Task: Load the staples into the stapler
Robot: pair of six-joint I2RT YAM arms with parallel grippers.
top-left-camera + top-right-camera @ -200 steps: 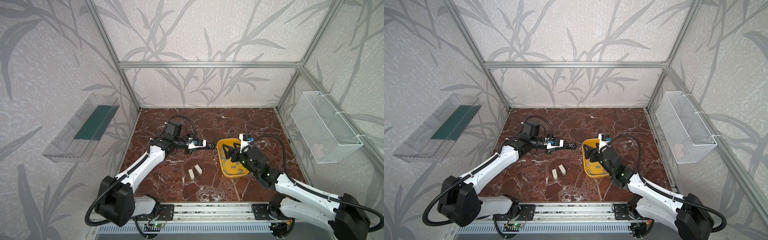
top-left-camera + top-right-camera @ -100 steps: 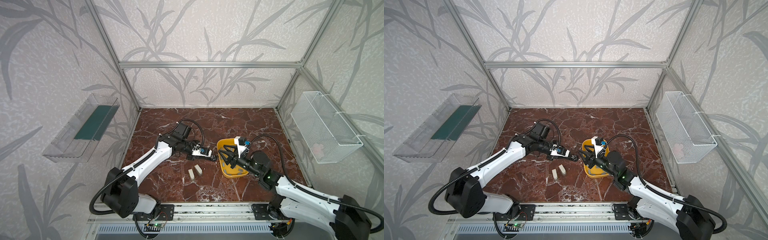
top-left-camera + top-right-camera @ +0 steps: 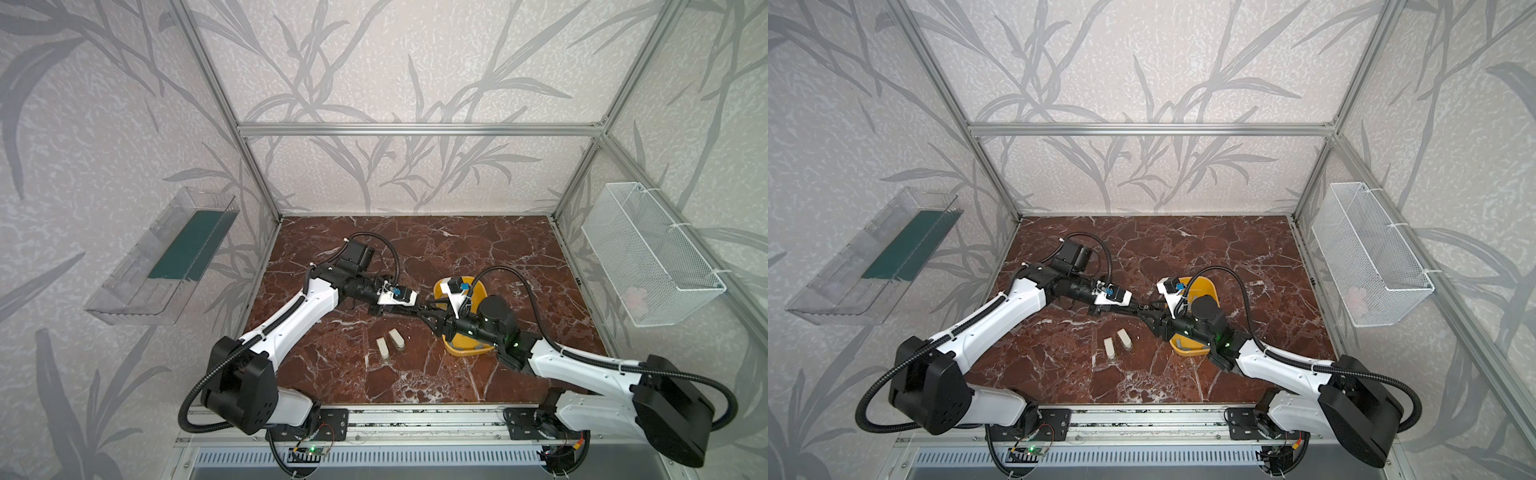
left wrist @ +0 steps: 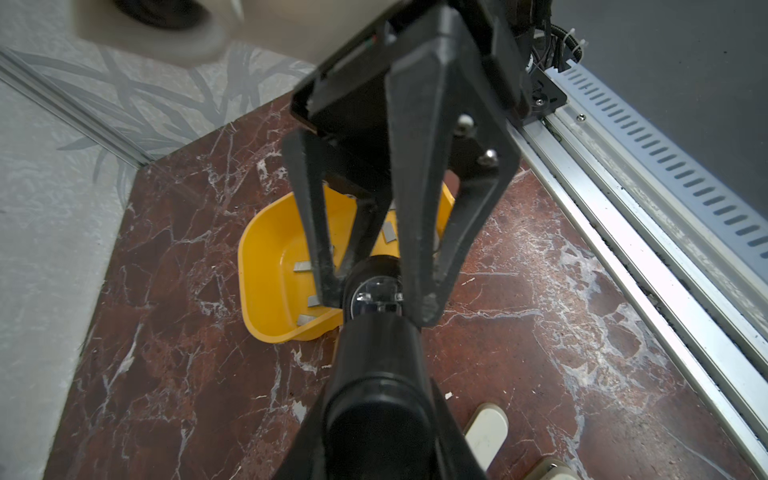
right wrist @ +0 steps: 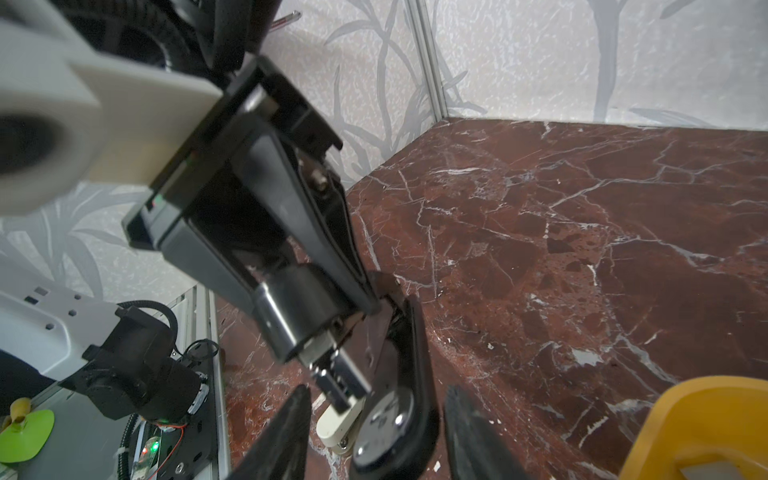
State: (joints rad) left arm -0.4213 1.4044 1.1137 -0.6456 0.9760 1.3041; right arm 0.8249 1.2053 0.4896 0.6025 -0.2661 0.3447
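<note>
My left tool is clamped on the black stapler above the tabletop. My right tool is open around the stapler's far end. The staples lie loose in the yellow tray under my right arm, near two cream mini staplers.

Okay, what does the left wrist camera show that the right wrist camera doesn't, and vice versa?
Only the left wrist view: the inside of the yellow bin with several grey staples lying in it, and two cream mini staplers on the table.
Only the right wrist view: the metal tray sticking out of the black stapler, and the left arm's white link.
Both: the left gripper clamped on the black stapler, the right gripper with a finger on either side of it, part of the bin, one cream stapler, the marble tabletop.
</note>
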